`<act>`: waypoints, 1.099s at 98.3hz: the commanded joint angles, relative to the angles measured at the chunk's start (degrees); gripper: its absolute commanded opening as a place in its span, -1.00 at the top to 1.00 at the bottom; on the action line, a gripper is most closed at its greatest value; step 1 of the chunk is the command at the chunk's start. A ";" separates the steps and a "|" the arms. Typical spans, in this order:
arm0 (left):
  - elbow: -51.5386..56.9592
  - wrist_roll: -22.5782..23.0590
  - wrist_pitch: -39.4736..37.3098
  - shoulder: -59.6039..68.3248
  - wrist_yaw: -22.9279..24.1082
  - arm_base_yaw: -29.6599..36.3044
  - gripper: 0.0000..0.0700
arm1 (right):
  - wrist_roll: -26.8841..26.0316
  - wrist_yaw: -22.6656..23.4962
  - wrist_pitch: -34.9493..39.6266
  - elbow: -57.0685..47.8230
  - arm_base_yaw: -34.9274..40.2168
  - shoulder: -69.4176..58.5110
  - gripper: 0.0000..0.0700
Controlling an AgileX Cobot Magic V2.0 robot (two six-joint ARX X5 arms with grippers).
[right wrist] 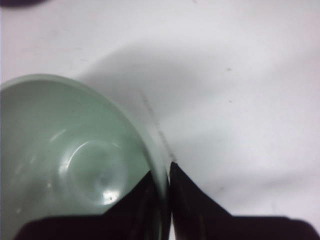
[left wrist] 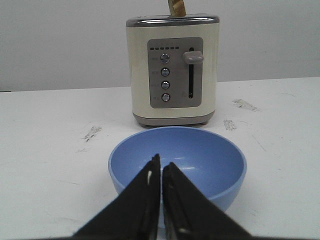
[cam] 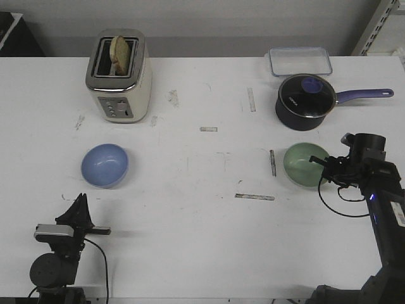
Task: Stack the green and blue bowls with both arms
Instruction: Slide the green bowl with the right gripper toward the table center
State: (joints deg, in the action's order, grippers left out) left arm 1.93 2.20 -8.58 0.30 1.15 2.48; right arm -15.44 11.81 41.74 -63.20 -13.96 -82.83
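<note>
Right gripper is clamped on the rim of the green bowl beside the saucepan, while left gripper, fingers pressed together, sits short of the blue bowl.

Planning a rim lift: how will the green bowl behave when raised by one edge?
The green bowl looks glossy, so the right gripper, its fingers straddling the rim, may slip. It seems stiff and probably light. Held at one edge, it will likely tilt.

No legible txt; toaster button labels and saucepan lid mark too blurry
</note>
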 commanded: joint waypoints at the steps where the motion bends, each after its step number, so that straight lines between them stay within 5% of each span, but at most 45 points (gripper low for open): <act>1: -1.14 -0.26 -0.90 -0.09 -0.04 0.00 1.00 | -0.15 0.17 -0.15 -1.40 2.47 0.85 1.00; 35: -1.14 -0.26 -0.90 -0.11 -0.04 0.00 1.00 | -9.03 0.04 -3.21 -1.40 25.57 1.29 1.00; 57: -1.14 -0.26 -0.90 -0.11 -0.02 0.00 1.00 | -16.83 -4.79 -7.30 -1.40 38.84 -1.84 1.00; 108: -1.14 -0.26 -0.87 -0.11 -0.02 0.00 1.00 | -19.54 -5.79 -14.40 -1.40 45.44 -8.90 1.00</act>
State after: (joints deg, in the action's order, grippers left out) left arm 1.93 2.20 -8.60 0.30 1.15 2.48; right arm -34.02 6.02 28.73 -63.53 30.52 -90.26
